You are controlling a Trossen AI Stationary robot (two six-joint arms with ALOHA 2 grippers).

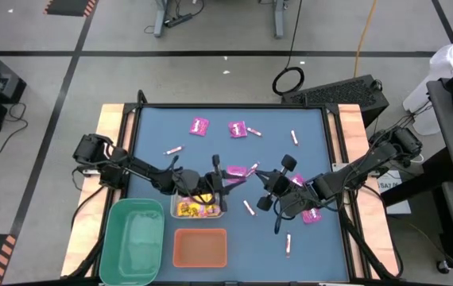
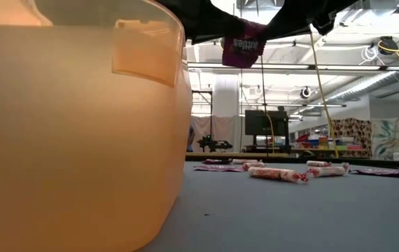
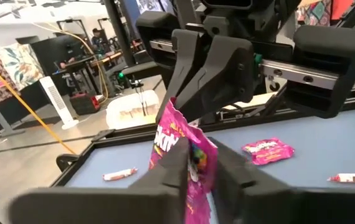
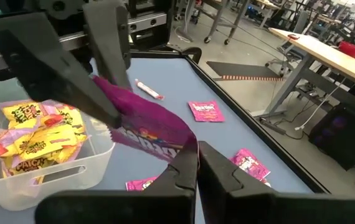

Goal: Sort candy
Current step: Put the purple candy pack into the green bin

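You've got one magenta packet (image 4: 149, 127) pinched by both pincers mid-air just beside the clear bin (image 1: 197, 208): left pincer (image 3: 197, 171) on one end, right pincer (image 4: 197, 163) on the other, long axis spanning them, so one must release.

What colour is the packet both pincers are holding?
Magenta packet, clearest in the right wrist view.
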